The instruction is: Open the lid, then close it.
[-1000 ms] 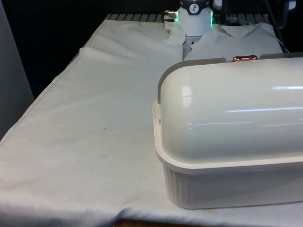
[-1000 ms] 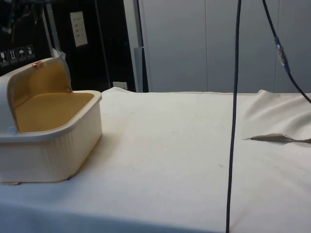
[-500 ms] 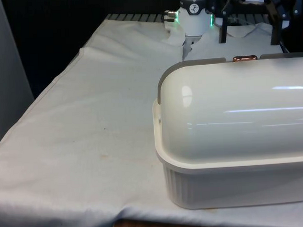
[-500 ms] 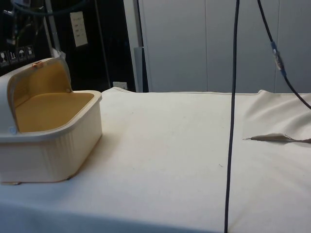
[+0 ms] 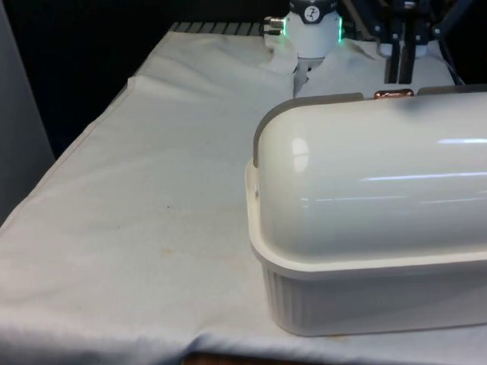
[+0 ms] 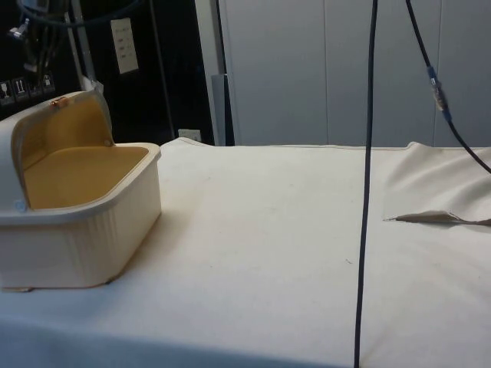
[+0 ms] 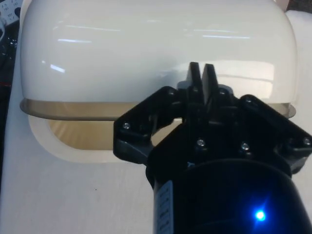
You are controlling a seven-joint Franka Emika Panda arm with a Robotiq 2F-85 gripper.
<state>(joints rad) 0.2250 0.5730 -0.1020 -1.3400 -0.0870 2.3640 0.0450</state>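
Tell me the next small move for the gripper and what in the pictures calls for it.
Probably lower the gripper onto the copper handle at the lid's edge. The side view shows the bread box open, its lid rolled back over the rear, so closing remains. The front view has the gripper just above the handle, fingers nearly together, holding nothing.

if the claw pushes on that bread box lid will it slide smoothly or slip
The lid looks glossy and rounded, so the claw may well slip on it. It appears rigid, probably rolling forward on its side pivot. The copper handle likely offers a surer hold.
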